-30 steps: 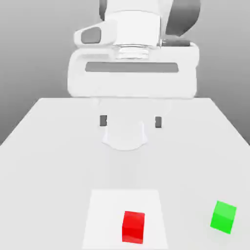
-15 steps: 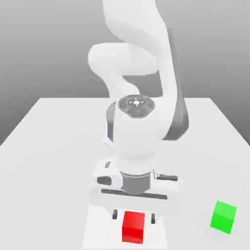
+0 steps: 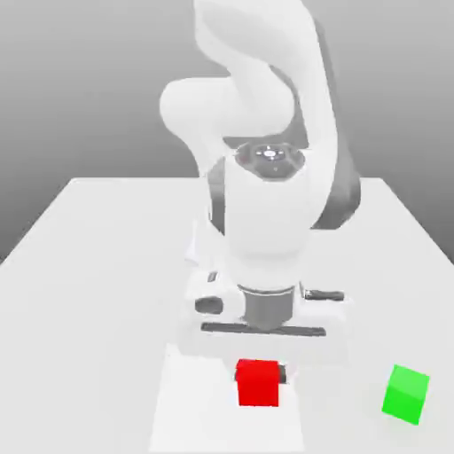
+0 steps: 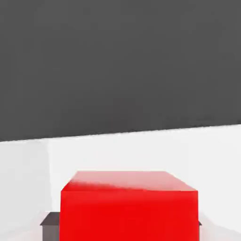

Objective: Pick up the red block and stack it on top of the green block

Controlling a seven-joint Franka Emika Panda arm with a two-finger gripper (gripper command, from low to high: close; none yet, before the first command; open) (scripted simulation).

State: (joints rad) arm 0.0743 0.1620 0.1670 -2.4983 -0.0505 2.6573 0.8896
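Observation:
The red block (image 3: 258,383) hangs just above the table near its front edge, held between the dark fingers (image 3: 282,374) of my gripper (image 3: 258,377), which is shut on it. From the hand view the red block (image 4: 128,207) sits close up, with a dark fingertip (image 4: 49,220) showing at its side. The green block (image 3: 406,394) rests on the table toward the exterior view's right of the red block, roughly one hand's width away and apart from it.
A white table (image 3: 89,266) carries a lighter square patch (image 3: 191,417) under the red block. The bulky white arm (image 3: 266,213) rises over the table's middle, behind the gripper.
The hand dropped from high above the table onto the red block and shut on it. The block now sits higher in the picture and slightly toward the exterior view's right.

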